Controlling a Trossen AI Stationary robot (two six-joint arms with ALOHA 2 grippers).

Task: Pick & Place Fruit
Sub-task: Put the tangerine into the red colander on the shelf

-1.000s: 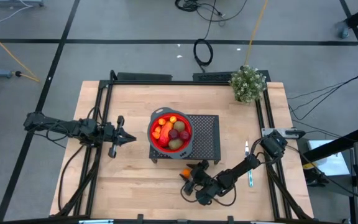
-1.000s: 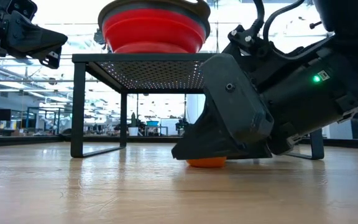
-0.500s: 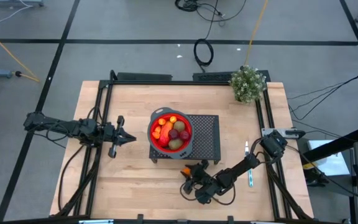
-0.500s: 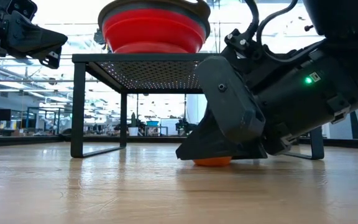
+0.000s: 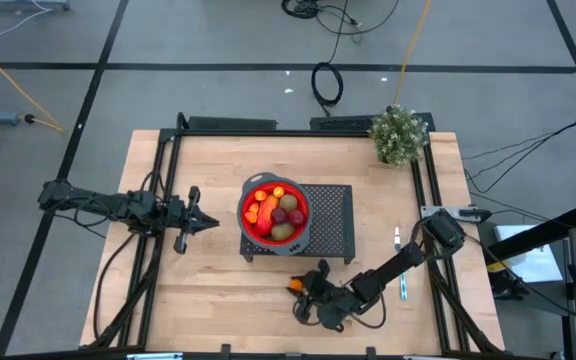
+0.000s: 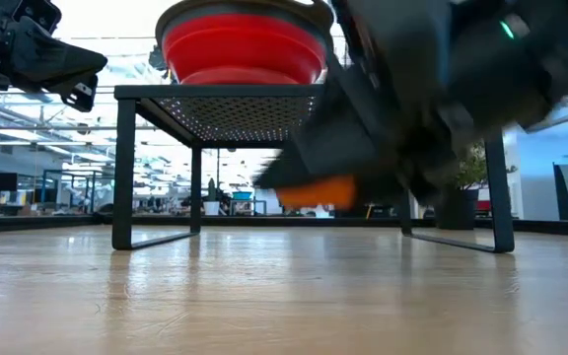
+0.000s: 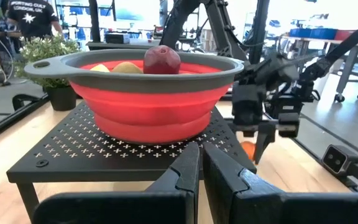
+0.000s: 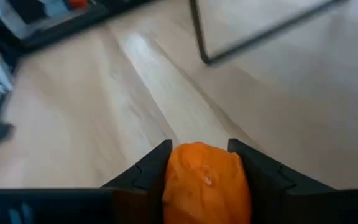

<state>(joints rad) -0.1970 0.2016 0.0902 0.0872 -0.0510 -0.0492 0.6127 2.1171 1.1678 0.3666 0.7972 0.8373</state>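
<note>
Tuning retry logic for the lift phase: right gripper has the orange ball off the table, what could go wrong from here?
1. The ball is round and pinched only at its sides by the right gripper, so it may slip.
2. The rack edge is close above, so a lift could clip it.
3. The bowl already holds fruit, so the ball may roll out.

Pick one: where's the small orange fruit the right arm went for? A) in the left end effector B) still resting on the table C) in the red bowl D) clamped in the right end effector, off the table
D: the right end effector grips the orange fruit, and the low view shows it clear of the table.
</note>
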